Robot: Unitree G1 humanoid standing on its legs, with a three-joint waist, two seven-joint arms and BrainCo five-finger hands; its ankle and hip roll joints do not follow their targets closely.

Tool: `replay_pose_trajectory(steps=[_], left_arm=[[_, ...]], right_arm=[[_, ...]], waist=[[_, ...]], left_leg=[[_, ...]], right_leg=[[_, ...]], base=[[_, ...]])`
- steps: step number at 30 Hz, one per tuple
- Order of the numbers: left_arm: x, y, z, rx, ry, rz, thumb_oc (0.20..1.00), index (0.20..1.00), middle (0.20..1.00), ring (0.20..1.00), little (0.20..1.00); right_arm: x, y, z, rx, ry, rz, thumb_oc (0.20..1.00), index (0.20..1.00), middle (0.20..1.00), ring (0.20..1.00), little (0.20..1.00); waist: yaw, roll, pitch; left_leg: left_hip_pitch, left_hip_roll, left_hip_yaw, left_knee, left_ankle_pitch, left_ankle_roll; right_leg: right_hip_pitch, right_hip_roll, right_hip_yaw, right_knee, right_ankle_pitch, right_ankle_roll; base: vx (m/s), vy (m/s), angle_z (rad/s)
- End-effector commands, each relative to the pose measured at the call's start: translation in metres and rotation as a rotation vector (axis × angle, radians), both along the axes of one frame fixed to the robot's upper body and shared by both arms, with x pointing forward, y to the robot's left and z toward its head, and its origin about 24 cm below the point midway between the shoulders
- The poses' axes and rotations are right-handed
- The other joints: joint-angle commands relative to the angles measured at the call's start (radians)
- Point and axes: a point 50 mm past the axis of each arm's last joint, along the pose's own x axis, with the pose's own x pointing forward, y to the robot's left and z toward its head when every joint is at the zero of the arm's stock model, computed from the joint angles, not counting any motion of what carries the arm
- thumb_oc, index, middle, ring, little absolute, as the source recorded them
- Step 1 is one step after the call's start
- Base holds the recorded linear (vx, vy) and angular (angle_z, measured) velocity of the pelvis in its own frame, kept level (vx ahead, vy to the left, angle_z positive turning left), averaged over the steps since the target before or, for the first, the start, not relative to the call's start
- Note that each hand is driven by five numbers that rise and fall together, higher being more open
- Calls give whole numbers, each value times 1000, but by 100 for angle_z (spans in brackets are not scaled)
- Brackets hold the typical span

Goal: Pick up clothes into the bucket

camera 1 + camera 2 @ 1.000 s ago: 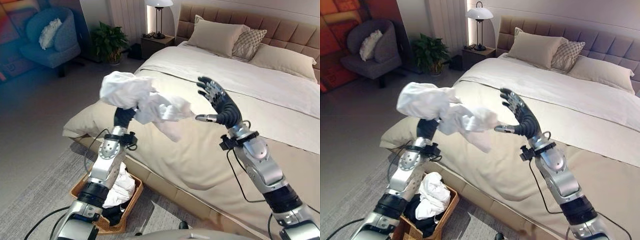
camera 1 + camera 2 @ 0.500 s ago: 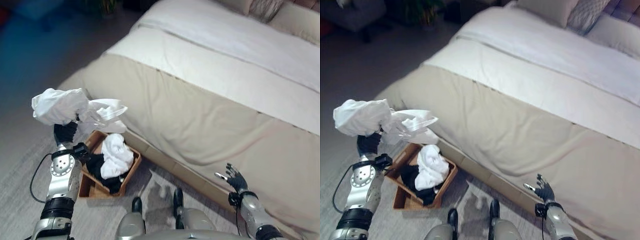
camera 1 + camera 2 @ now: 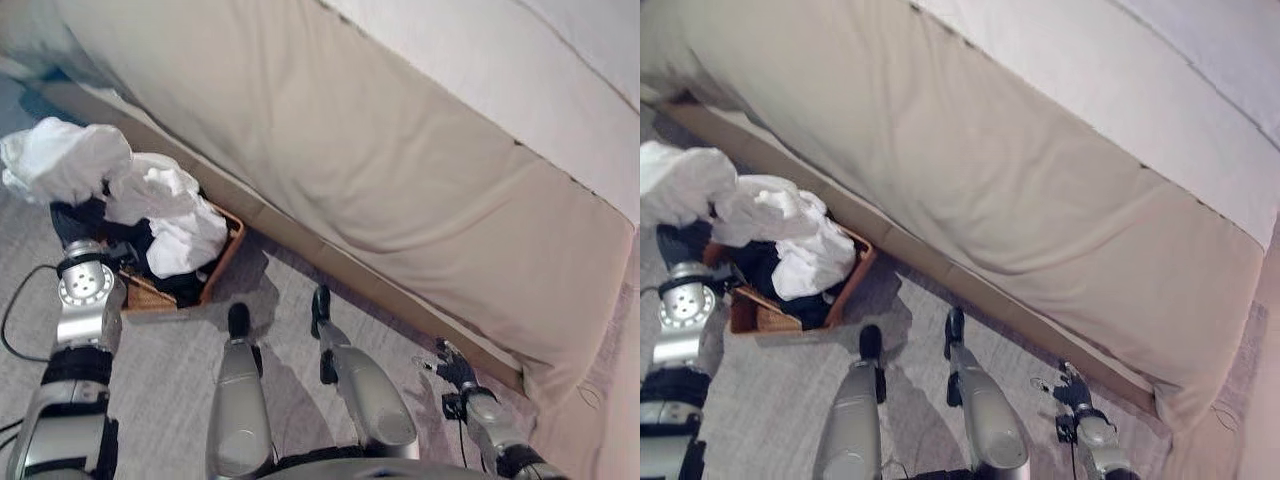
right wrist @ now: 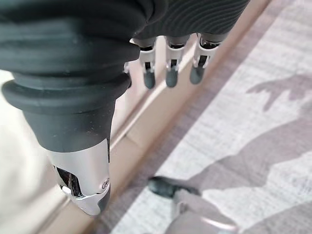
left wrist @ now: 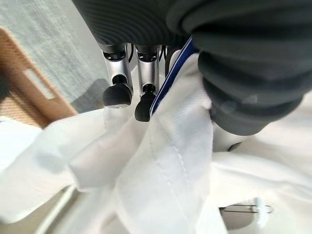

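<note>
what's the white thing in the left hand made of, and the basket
White garment: looks like thin woven cotton, matte; it crumples softly and shows a stitched seam where the left hand grips it. Basket: seems woven wicker or rattan, tan-brown with a faintly ribbed rim; too small to be sure of the weave.

White garment [image 5: 165, 161]: soft matt woven cloth, creased, with stitched seams. Basket [image 3: 222, 246]: brown woven wicker, rough. Bed cover [image 3: 400, 170]: smooth beige matt fabric. Floor rug [image 4: 253, 112]: grey, coarse flat weave. Fingers [image 5: 146, 78]: polished silver metal, dark rubbery tips.
</note>
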Motion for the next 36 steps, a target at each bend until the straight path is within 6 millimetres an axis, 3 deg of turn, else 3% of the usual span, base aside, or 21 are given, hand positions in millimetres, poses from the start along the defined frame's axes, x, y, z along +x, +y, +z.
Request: replay_pose_trajectory(steps=[1,11,12,13,15,16,17,18,20,22,28,30,31,33,34,36], left_arm=[[5,10,56,135,-161,32,200,200,200,200,200],[27,9,83,142,-153,66,216,216,216,216,216],[30,10,86,148,-140,80,395,395,395,395,395],[31,11,87,157,-125,88,200,200,200,200,200],[32,12,87,169,-111,95,200,200,200,200,200],[32,16,85,158,-91,113,442,442,442,442,442],[31,21,84,153,-76,133,959,959,959,959,959],[31,30,74,90,-28,184,1000,1000,1000,1000,1000],[32,30,73,69,-28,187,1000,1000,1000,1000,1000],[32,34,52,-68,17,208,1000,1000,1000,1000,1000],[25,37,16,-172,112,229,1000,1000,1000,1000,1000],[18,37,-5,-223,140,235,1000,1000,1000,1000,1000],[12,30,-27,-240,174,227,1000,1000,1000,1000,1000],[4,25,-48,-281,198,225,1000,1000,1000,1000,1000],[3,25,-48,-281,199,225,1000,1000,1000,1000,1000],[-12,15,-83,-333,265,205,1000,1000,1000,1000,1000]], right_arm=[[14,2,12,13,-96,-17,1000,1000,1000,1000,1000],[26,-1,28,27,-203,-49,1000,1000,1000,1000,1000],[28,-1,30,29,-216,-58,1000,1000,1000,1000,1000],[30,0,32,32,-226,-60,1000,1000,1000,1000,1000],[32,1,34,34,-237,-56,1000,1000,1000,1000,1000],[34,1,35,37,-246,-56,1000,1000,1000,1000,1000],[35,2,37,41,-255,-53,1000,1000,1000,1000,1000],[37,5,38,47,-263,-53,1000,1000,1000,1000,1000],[37,6,38,51,-266,-51,1000,1000,1000,1000,1000],[36,8,36,51,-247,-49,1000,1000,1000,1000,1000],[37,5,37,31,-242,-40,1000,1000,1000,1000,1000],[39,4,39,22,-244,-35,1000,1000,1000,1000,1000],[40,2,40,9,-248,-35,1000,1000,1000,1000,1000],[43,2,42,4,-256,-34,1000,1000,1000,1000,1000],[42,2,42,3,-255,-34,1000,1000,1000,1000,1000],[42,-4,41,-14,-245,-55,1000,1000,1000,1000,1000]], waist=[[9,-47,34],[-50,-39,37],[-57,-41,37],[-60,-44,37],[-60,-47,37],[-63,-50,37],[-65,-52,37],[-69,-58,37],[-71,-58,37],[-73,-56,37],[-73,-43,37],[-69,-35,37],[-61,-24,37],[-51,-10,37],[-51,-10,37],[-34,21,37]], left_leg=[[-57,-41,-112,95,-24,17],[-312,-81,-155,205,-36,39],[-344,-85,-163,217,-32,39],[-360,-86,-166,225,-32,38],[-372,-84,-168,227,-31,37],[-386,-81,-172,231,-30,36],[-397,-80,-172,235,-29,36],[-412,-77,-174,237,-27,34],[-416,-76,-175,237,-26,33],[-419,-74,-178,236,-23,32],[-395,-75,-167,202,-8,30],[-367,-73,-158,178,0,28],[-337,-74,-149,154,8,26],[-295,-73,-139,127,16,25],[-292,-73,-138,125,17,25],[-211,-76,-129,80,30,22]], right_leg=[[32,-65,-16,58,-60,82],[-250,-78,-63,272,-130,80],[-282,-79,-69,285,-133,79],[-297,-78,-71,289,-131,80],[-309,-78,-74,290,-132,80],[-322,-77,-76,292,-131,80],[-333,-77,-78,293,-131,81],[-346,-74,-80,290,-129,81],[-352,-74,-79,290,-128,81],[-354,-78,-81,291,-129,81],[-345,-84,-77,283,-126,76],[-328,-85,-72,275,-123,74],[-304,-88,-67,262,-120,73],[-273,-89,-61,255,-121,71],[-271,-89,-60,254,-121,71],[-211,-99,-57,258,-133,67]], base=[[-50,-5,6],[-14,26,18],[-11,-11,23],[-3,-18,19],[-1,-4,4],[0,0,0],[1,-33,-1],[0,0,0],[0,0,0],[5,-12,3],[-11,11,1],[-46,27,-3],[-60,24,-2],[-40,11,-8],[-31,-2,-19],[-21,-7,-21]])
